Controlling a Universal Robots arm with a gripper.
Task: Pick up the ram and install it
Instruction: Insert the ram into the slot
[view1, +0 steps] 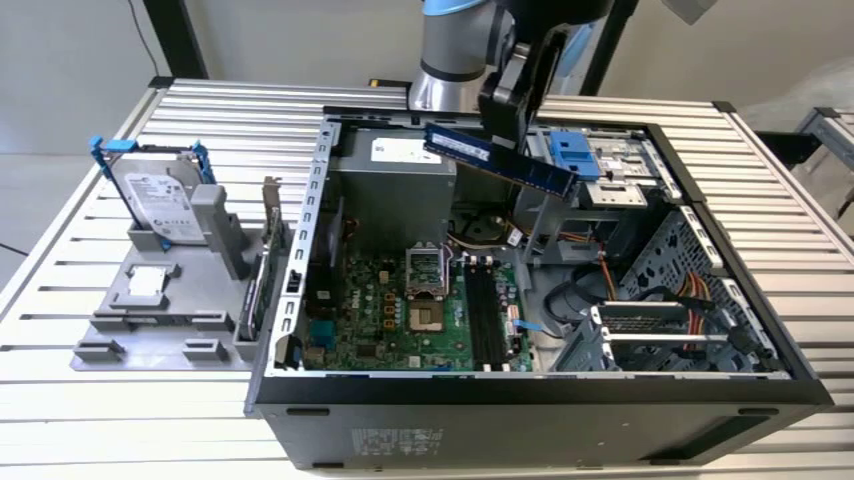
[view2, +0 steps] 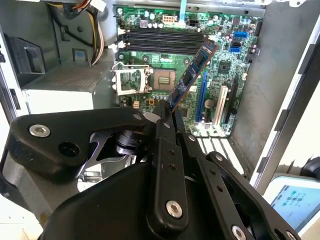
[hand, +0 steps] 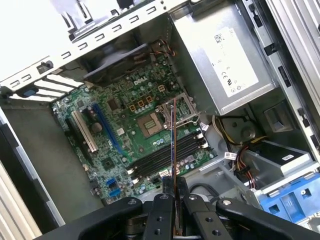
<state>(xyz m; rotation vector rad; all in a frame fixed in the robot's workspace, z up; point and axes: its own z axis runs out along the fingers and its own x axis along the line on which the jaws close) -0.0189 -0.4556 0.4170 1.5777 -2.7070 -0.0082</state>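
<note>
End of ram behind gripper

**RAM stick up in the air over the open case**

The pincer grips the ram from above. The stick is tilted, lower end toward the exterior view's right, hanging over the open computer case and well clear of the motherboard. The case takes up the counter's middle. By the counter's edge on the exterior view's left, a grey holder carries a hard drive with blue handles, standing on edge.

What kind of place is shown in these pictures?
Probably a robotics test bench: an open computer case on a slatted metal table, a hard drive in a grey fixture, and the gripper holding the ram.
</note>
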